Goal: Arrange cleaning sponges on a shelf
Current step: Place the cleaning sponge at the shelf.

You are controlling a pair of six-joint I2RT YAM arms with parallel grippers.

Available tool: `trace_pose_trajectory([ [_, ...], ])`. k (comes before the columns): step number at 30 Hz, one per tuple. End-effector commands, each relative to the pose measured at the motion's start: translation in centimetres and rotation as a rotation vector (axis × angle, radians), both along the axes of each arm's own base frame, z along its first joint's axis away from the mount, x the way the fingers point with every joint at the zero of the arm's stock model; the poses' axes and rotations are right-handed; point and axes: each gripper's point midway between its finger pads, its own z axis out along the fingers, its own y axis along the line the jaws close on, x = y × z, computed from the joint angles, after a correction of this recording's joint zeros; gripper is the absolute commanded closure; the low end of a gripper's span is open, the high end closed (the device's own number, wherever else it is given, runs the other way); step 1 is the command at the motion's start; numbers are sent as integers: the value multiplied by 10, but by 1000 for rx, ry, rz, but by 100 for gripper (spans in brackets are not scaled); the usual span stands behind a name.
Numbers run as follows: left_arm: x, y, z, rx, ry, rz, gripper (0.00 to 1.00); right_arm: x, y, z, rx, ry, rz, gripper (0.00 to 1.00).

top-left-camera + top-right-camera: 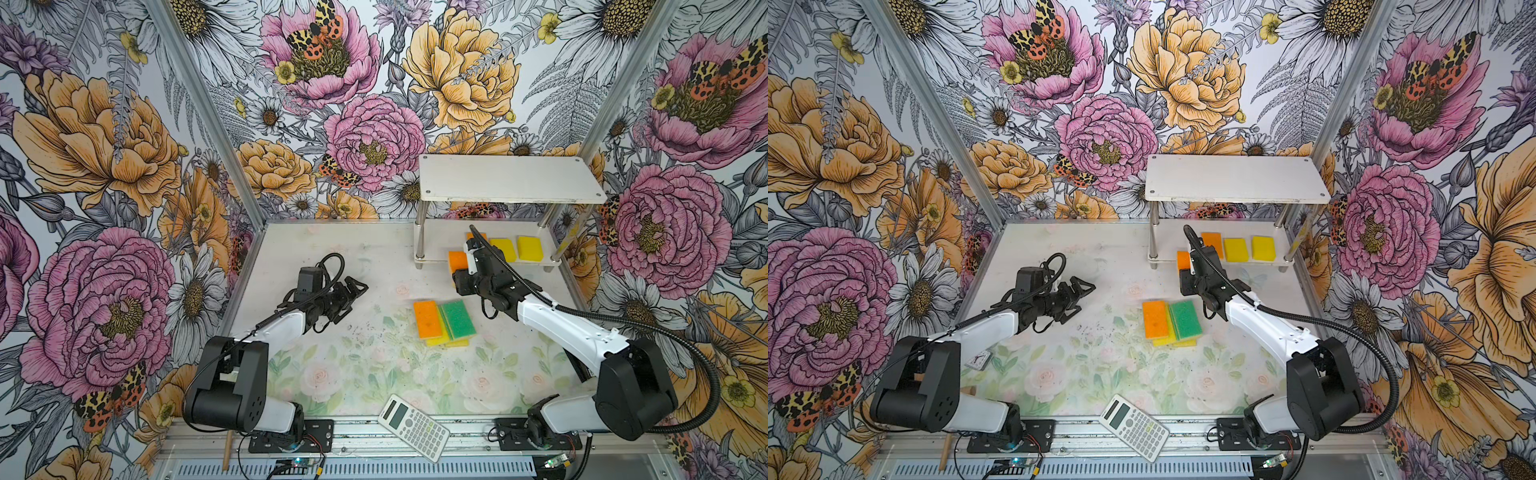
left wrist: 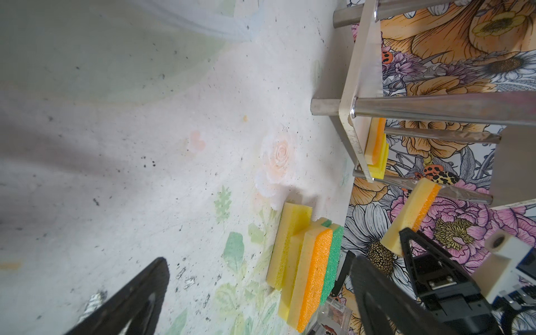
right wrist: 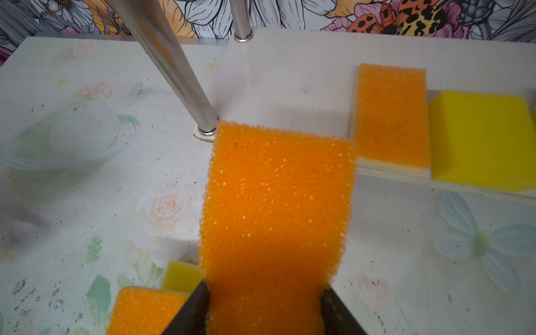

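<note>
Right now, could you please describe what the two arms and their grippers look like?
The left arm and right arm have white shells and bulky black joints. A ribbed black cable loops along each. The left gripper and right gripper are black, with triangular open-framed fingers.

Looked coarse, bristly on the orange sponge (image 3: 275, 203) face. Gleamed polished on the metal shelf posts (image 3: 169, 63); showed matt on white shelf boards (image 3: 290, 81) and speckled desk (image 3: 87, 179).

top pair overhead; wrist cams low, share shelf (image 3: 290, 72).
</note>
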Motion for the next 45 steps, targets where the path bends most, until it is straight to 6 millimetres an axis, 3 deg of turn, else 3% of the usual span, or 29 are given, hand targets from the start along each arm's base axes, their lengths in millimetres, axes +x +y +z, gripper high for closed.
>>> trace_pose_trajectory([
  [1, 11, -1, 14, -14, -55, -19, 1, 30, 0, 21, 21, -89, -5, 47],
  [10, 9, 1, 18, -18, -65, -15, 1, 76, -11, 17, 27, -138, -54, 47],
  [22, 2, 8, 20, -15, -70, 2, 1, 120, -10, -14, 58, -102, -101, 47],
  [45, -4, 16, 23, -5, -73, 16, 1, 149, -14, -36, 38, -58, -126, 47],
])
